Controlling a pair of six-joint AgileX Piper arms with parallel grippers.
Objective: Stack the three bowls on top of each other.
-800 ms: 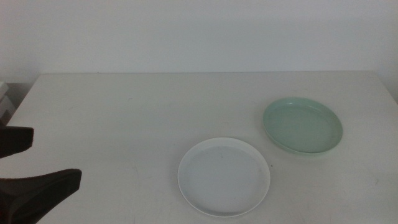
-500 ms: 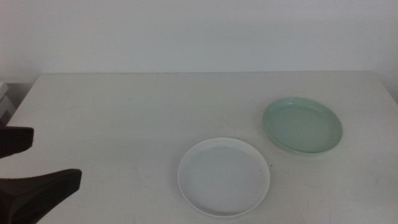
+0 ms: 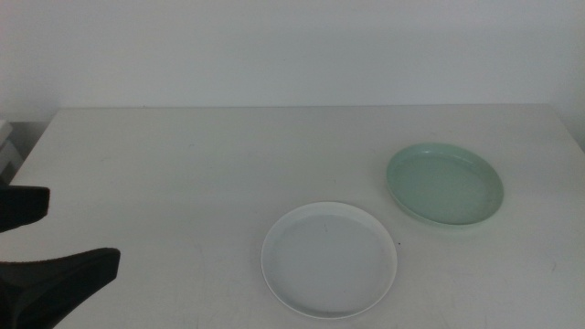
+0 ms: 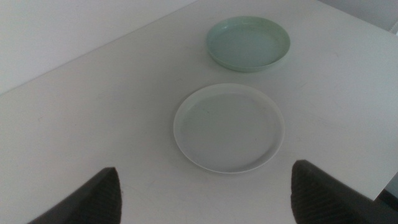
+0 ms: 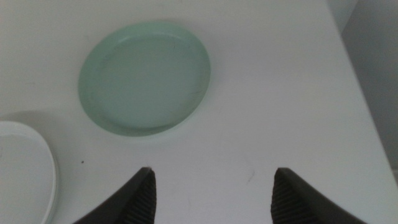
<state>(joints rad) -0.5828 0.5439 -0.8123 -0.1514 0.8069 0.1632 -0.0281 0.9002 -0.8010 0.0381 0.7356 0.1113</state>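
Observation:
A white bowl [image 3: 329, 260] lies on the table near the front, right of centre. A pale mint green bowl [image 3: 445, 183] lies behind it to the right, apart from it. The grey bowl is out of view. My left gripper [image 3: 41, 242] waits at the table's left front edge, open and empty, well left of the white bowl. Its wrist view shows the white bowl [image 4: 229, 127] and the green bowl [image 4: 249, 42] beyond the left gripper [image 4: 204, 171]. My right gripper [image 5: 212, 177] is open and empty, short of the green bowl [image 5: 144, 78], with the white bowl's rim [image 5: 37, 168] beside it.
The white table [image 3: 183, 174] runs back to a plain white wall. Its right edge [image 5: 357, 74] lies close beyond the green bowl. The right arm does not show in the middle view.

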